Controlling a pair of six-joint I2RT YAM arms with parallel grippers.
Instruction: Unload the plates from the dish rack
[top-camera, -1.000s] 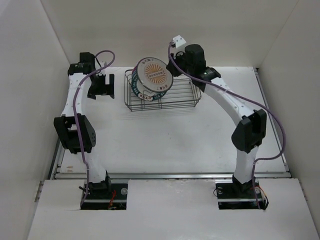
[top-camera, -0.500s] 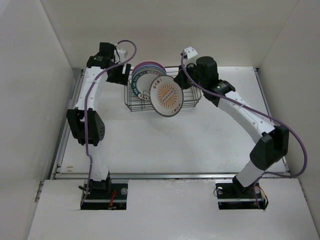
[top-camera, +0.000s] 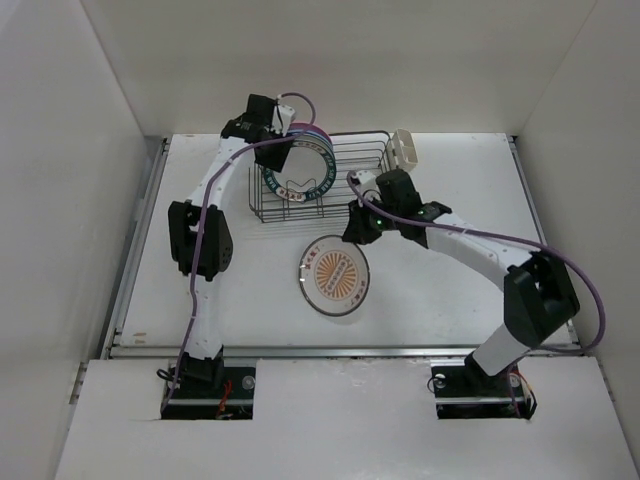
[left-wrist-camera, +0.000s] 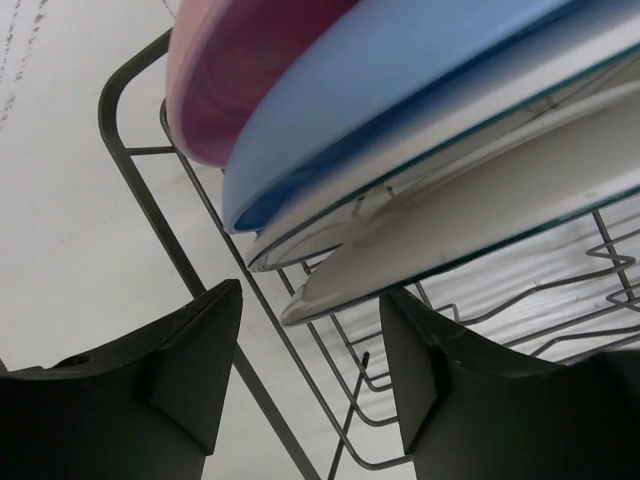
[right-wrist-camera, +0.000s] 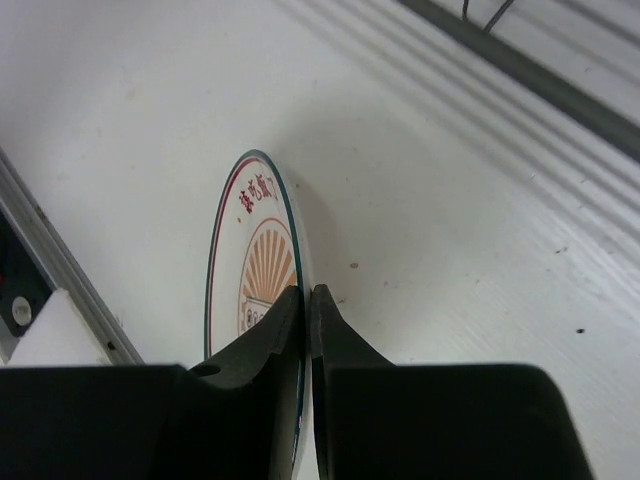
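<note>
Plate (right-wrist-camera: 250, 270) partly hidden by right claw (right-wrist-camera: 307, 293).

A robot test booth in a lab, not a kitchen: plain white walls (top-camera: 60, 200) box in a white table (top-camera: 450, 300). The left arm (top-camera: 200, 245) and right arm (top-camera: 470, 245) are bolted at its near edge, trailing purple cables (top-camera: 600, 300), with a dish rack (top-camera: 350, 175) and plate (top-camera: 335, 275) as props.
</note>
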